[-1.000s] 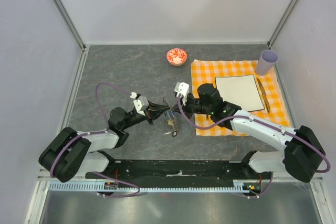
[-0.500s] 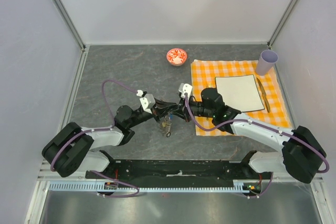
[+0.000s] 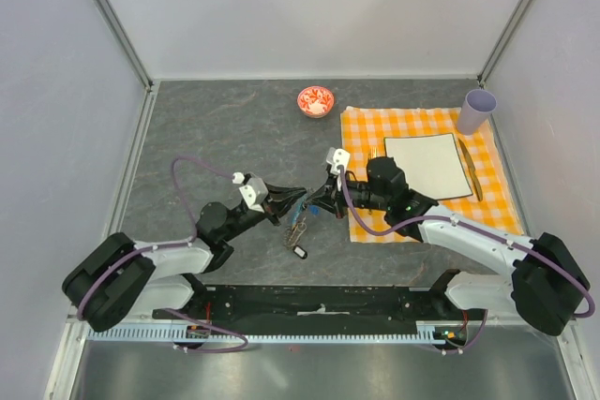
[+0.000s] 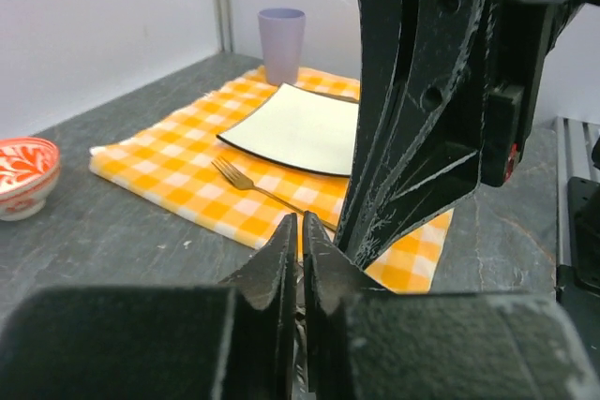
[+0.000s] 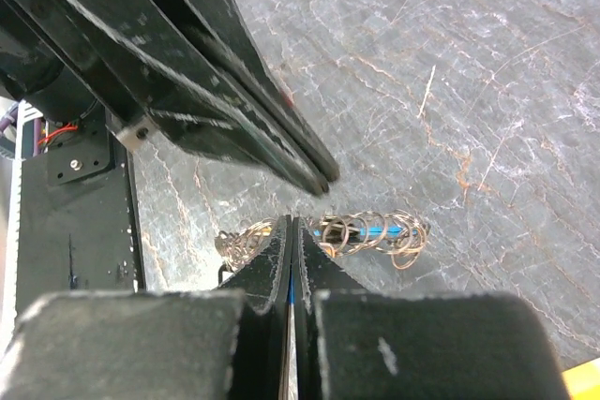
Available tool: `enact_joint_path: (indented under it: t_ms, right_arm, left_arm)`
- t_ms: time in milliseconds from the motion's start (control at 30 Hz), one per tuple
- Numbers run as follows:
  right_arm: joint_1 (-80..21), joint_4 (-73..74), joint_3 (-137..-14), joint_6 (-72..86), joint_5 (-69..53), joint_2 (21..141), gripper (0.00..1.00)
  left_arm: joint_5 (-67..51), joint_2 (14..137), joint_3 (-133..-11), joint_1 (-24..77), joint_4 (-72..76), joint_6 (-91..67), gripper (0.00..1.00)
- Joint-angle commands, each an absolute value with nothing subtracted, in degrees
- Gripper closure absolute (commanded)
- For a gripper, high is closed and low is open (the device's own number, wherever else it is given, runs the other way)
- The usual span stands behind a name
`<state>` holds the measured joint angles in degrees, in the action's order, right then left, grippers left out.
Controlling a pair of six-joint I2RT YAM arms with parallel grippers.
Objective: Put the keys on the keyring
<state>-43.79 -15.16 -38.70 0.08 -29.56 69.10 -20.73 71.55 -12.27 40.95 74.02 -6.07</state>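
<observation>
Mid-threading over the table [image 3: 216, 128], our right gripper [image 5: 291, 229] pinches the keyring [image 5: 370, 229] opposite our tightly closed left gripper [image 4: 300, 227], with the keys [image 3: 297, 233] bunched just below; next, we judge, another key must slide onto the wire.

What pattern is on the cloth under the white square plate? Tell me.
Orange-and-white checks. The checked fabric cloth shows best in the left wrist view.

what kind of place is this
Probably a robot test cell in a lab, not a home: plain white walls boxing in a grey tabletop, and a staged place setting of checked cloth, plate and cup.
</observation>
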Motion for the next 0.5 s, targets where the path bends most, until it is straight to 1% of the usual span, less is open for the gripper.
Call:
enact_joint_path:
  t_ms: [0, 67, 100, 133, 167, 233, 300, 467]
  right_arm:
    - [-43.68, -14.51, -39.73, -3.07, -31.90, 69.43, 1.00]
    - [-43.59, -11.45, -40.69, -6.39, -31.91, 69.43, 1.00]
    - [-43.51, -10.21, -41.13, -7.55, -31.56, 69.52, 1.00]
    - [-43.42, -8.98, -42.00, -8.60, -31.12, 69.87, 1.00]
    - [-43.33, -7.14, -42.27, -9.74, -30.94, 70.13, 1.00]
    - [-43.24, -5.63, -43.41, -11.51, -31.02, 70.84, 1.00]
    - [-43.16, -3.35, -44.12, -13.26, -31.81, 71.19, 1.00]
    - [-43.33, 1.30, -46.75, -16.61, -31.64, 71.10, 1.00]
  left_arm:
    - [-15.82, 61.57, -10.72, 41.13, 80.86, -2.99, 0.84]
    - [-15.91, 55.93, -12.21, 41.13, 68.80, -0.80, 0.76]
    - [-14.95, 51.72, -13.87, 41.13, 59.42, -0.10, 0.75]
    - [-14.42, 50.29, -14.15, 41.05, 56.11, 4.35, 0.73]
    - [-13.89, 49.32, -14.24, 41.04, 54.33, 5.96, 0.70]
    - [-13.97, 47.73, -13.54, 40.87, 51.08, 8.42, 0.68]
    - [-17.12, 48.25, -13.18, 40.26, 49.23, 9.22, 0.64]
    - [-23.46, 52.73, -13.19, 38.76, 49.56, 10.02, 0.63]
